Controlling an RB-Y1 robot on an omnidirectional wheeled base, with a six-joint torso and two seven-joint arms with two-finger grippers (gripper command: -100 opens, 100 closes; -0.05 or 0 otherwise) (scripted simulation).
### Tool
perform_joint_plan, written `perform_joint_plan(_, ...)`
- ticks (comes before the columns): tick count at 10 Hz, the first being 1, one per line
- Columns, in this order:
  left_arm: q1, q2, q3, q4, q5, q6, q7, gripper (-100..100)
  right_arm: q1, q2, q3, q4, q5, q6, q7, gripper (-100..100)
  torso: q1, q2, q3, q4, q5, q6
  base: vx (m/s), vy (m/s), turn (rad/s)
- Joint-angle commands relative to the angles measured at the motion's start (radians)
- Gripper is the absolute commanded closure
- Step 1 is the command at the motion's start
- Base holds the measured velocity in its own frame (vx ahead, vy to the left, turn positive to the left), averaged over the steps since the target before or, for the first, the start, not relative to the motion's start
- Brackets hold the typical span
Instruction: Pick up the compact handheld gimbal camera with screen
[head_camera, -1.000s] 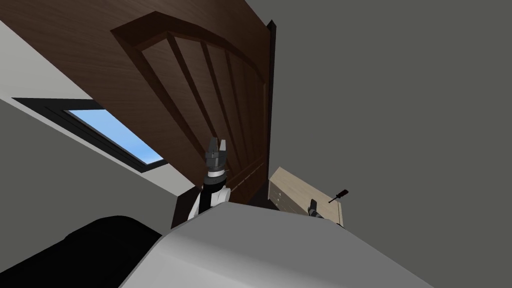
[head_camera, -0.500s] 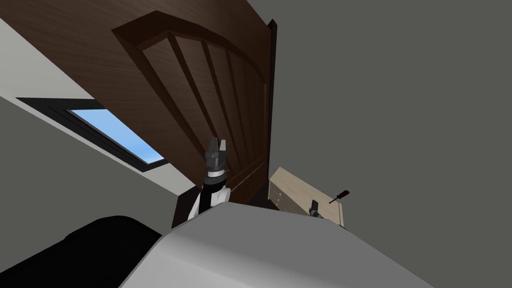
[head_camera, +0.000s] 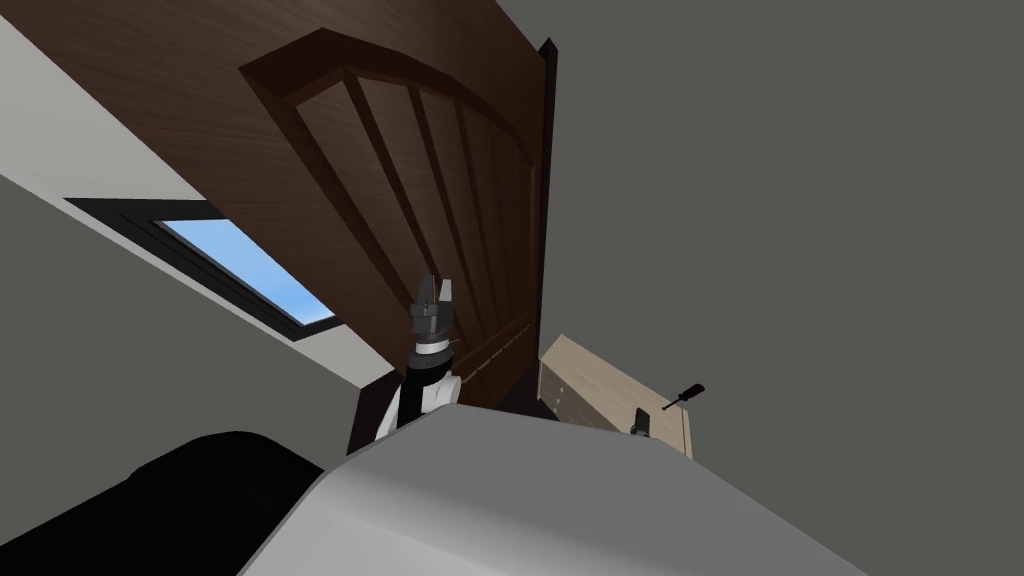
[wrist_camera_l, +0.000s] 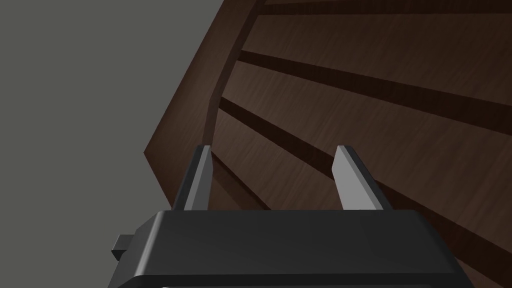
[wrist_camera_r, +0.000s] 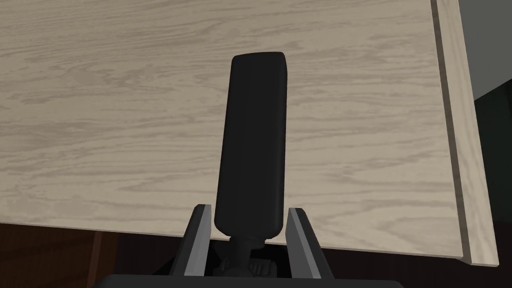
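Clamped in the right gripper: the slim black gimbal camera, pinched on both flanks at the end nearest the gripper's body, just above the narrow neck and small gimbal head. Stretches straight out from between the blades over the pale wood-grain cabinet top, near its front edge. Impossible to tell whether resting on the wood or clear of it. Appears in the head view as a small dark shape at the right gripper, at the near end of the same cabinet, close to a thin black tool-like thing too small to identify.

Judged light and rigid, with a smooth, probably slippery shell. Delicate at the gimbal end, so best squeezed on the flat sides of the handle, never on the neck or head. Sits low in this pinch, close to that fragile joint, with most of the length beyond the fingertips. Liable to pivot or droop if lifted fast.

Elsewhere: left gripper, raised, blades spread wide on nothing, facing a dark brown panelled wood surface.
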Motion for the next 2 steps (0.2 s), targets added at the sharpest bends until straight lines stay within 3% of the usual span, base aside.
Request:
perform_joint_plan(1,0.000,0.000,0.000,0.000,0.000,0.000,0.000,0,0.000,0.000,0.000,0.000,0.000,0.000,0.000,100,0.000,0.000,0.000,0.000,0.000,0.000,0.008,0.010,0.003)
perform_joint_plan(2,0.000,0.000,0.000,0.000,0.000,0.000,0.000,0,0.002,-0.001,0.000,-0.002,-0.001,0.001,-0.002,0,0.000,0.000,0.000,0.000,0.000,0.000,0.000,0.000,0.000)
